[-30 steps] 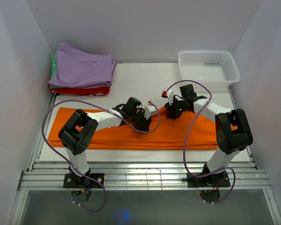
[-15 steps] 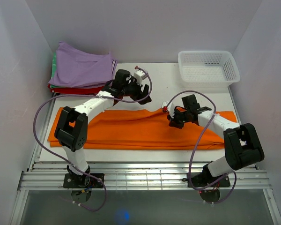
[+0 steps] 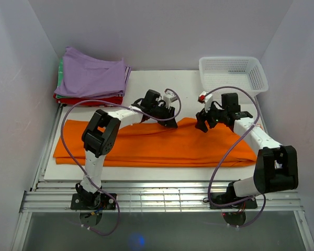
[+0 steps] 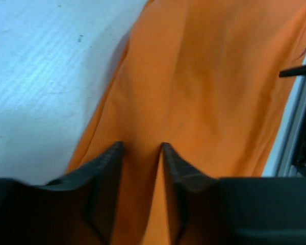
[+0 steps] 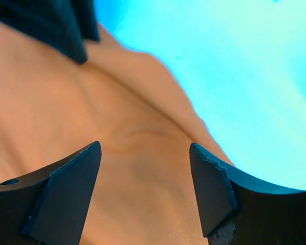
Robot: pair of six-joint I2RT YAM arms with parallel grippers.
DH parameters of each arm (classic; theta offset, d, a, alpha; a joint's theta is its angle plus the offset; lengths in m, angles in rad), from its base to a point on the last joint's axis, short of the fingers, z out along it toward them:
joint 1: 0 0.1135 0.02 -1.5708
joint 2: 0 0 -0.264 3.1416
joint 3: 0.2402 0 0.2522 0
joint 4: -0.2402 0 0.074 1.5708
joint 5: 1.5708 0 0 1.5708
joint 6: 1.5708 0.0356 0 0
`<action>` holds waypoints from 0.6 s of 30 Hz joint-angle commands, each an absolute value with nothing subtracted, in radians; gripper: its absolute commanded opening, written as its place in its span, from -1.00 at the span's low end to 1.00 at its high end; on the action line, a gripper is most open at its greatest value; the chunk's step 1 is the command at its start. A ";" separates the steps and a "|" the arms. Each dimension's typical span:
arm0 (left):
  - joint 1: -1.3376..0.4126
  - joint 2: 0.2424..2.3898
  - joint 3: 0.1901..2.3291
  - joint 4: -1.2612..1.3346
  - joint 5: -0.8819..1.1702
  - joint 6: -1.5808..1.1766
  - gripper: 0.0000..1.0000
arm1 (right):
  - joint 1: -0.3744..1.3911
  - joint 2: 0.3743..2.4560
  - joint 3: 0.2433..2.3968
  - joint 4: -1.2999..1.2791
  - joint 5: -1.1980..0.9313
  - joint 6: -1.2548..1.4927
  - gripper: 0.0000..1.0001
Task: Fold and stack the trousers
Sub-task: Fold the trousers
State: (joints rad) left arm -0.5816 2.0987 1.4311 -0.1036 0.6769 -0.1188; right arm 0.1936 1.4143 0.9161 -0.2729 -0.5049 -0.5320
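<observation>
The bright orange trousers [image 3: 146, 146] lie spread lengthwise across the white table [image 3: 146, 89], with a small hump at the middle of their far edge. My left gripper [image 3: 165, 118] sits low on that far edge, left of the hump. In the left wrist view its jaws [image 4: 140, 145] stand partly apart, open, and the orange cloth [image 4: 209, 76] runs up between them. My right gripper [image 3: 204, 123] hovers at the far edge right of the hump. Its jaws [image 5: 145, 145] are wide open over the cloth [image 5: 66, 112], holding nothing.
A stack of folded garments stands at the back left, lilac [image 3: 91, 77] on top and red [image 3: 89, 100] beneath. A white mesh basket [image 3: 233, 73] stands at the back right. Purple cables loop over both arms. Side walls close in the table.
My left gripper has swung from beside the garment stack down onto the trousers' far edge. My right gripper has opened and moved a little toward the back right.
</observation>
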 commanded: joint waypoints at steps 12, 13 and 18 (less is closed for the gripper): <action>-0.751 1.890 1.186 -0.025 0.531 0.118 -1.00 | 0.173 1.601 1.123 -0.345 -0.629 -0.586 0.61; -0.767 1.887 1.166 -0.025 0.505 0.168 -1.00 | 0.175 1.624 1.126 -0.356 -0.653 -0.591 0.60; -0.854 1.911 1.104 -0.034 0.307 0.248 -1.00 | 0.202 1.674 1.086 -0.384 -0.646 -0.578 0.51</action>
